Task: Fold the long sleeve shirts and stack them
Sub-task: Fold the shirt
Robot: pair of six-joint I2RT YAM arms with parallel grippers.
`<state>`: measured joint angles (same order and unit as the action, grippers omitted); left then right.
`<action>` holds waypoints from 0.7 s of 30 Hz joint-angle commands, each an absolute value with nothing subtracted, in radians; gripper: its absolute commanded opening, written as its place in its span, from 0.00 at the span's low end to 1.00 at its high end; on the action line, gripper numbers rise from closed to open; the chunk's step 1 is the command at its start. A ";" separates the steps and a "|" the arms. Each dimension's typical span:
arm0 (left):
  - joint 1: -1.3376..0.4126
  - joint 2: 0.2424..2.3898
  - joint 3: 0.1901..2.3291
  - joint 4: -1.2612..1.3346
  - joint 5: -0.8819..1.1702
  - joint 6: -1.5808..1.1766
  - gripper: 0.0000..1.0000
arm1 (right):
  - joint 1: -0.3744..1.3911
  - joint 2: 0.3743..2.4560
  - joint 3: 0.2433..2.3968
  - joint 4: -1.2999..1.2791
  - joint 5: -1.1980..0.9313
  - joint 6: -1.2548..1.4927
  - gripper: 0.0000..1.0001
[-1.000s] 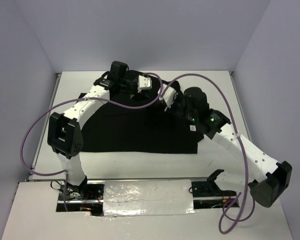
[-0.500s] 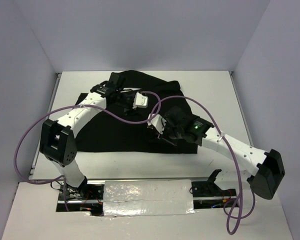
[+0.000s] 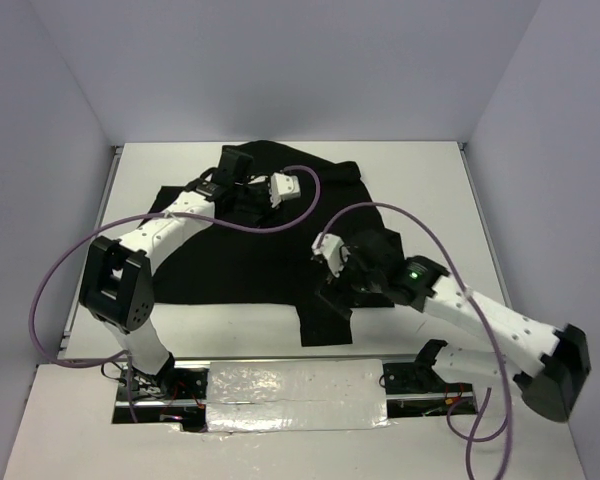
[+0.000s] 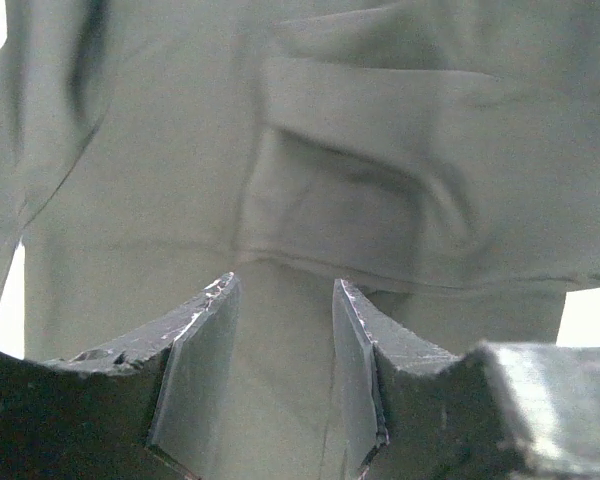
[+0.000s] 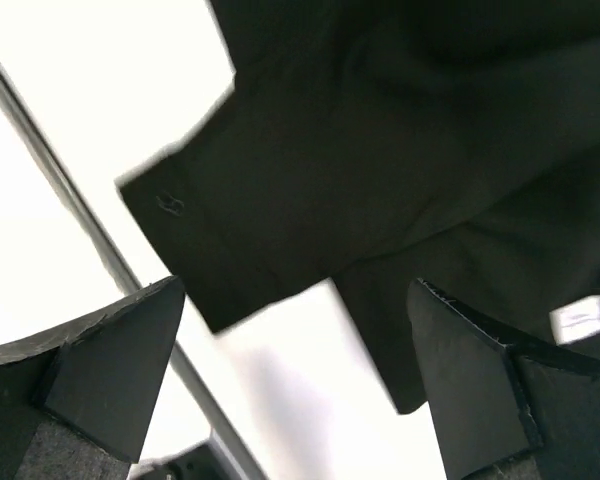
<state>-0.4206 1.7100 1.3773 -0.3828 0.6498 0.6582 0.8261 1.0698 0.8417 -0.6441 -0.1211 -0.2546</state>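
One black long sleeve shirt (image 3: 240,260) lies spread across the white table, with one sleeve (image 3: 325,322) stretched toward the near edge. My right gripper (image 3: 342,290) hovers just above that sleeve. In the right wrist view it (image 5: 295,290) stands wide open and empty, over the sleeve cuff (image 5: 210,250) and a small white tag (image 5: 580,320). My left gripper (image 3: 252,192) is over the shirt's far part. Its jaws (image 4: 285,285) stand partly apart, and folded fabric (image 4: 330,150) lies below them with nothing pinched.
Bare white table (image 3: 430,190) shows to the right of the shirt and along the left side. A metal rail (image 5: 80,230) marks the near table edge. Purple cables (image 3: 70,270) loop off both arms. Grey walls enclose the back and sides.
My right gripper dragged the sleeve toward the near edge, then opened and let it go. My left gripper shifted a little over the far part of the shirt.
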 commanded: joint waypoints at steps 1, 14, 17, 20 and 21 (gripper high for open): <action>-0.419 1.692 1.396 -0.247 0.482 0.447 0.55 | 0.821 0.857 0.806 -0.473 -0.057 -0.169 1.00; -0.420 1.942 1.631 -0.368 0.463 0.069 0.73 | 0.186 1.386 1.011 -0.181 -0.592 0.305 0.39; -0.425 1.977 1.608 -0.299 0.437 0.040 0.74 | 0.184 1.509 1.077 -0.219 -0.545 0.310 0.41; -0.426 2.019 1.623 -0.288 0.445 0.044 0.74 | 0.184 1.615 1.141 -0.282 -0.502 0.296 0.41; -0.429 2.025 1.623 -0.288 0.455 0.052 0.74 | 0.183 1.635 1.149 -0.290 -0.489 0.298 0.42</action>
